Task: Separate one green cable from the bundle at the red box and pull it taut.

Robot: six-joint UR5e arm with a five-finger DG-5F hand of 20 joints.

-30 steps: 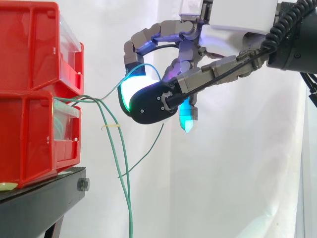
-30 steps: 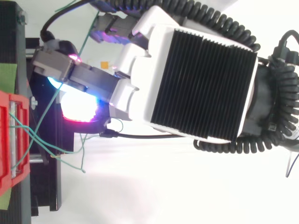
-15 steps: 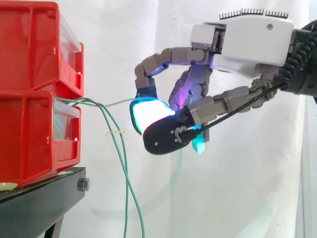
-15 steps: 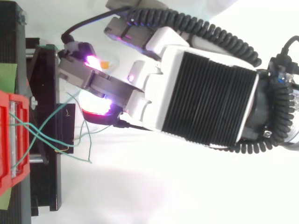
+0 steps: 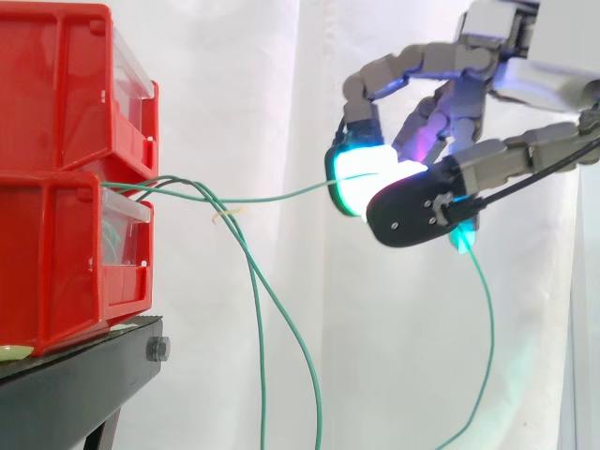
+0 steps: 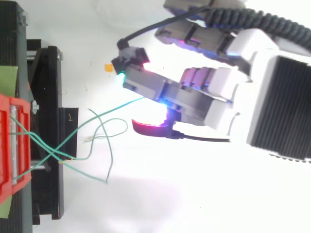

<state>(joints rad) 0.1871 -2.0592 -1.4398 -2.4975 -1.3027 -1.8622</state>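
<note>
Hand (image 5: 414,214) in the upper right of the side view, fingers curled, pinching one green cable (image 5: 281,198) between glowing pads. Cable runs almost straight and level from the lower red bin (image 5: 47,272) at left to the hand; its free end hangs to the lower right. Other green cables (image 5: 258,328) droop from the same bin, centre frame. Bins stacked on a black stand (image 5: 66,384).
</note>
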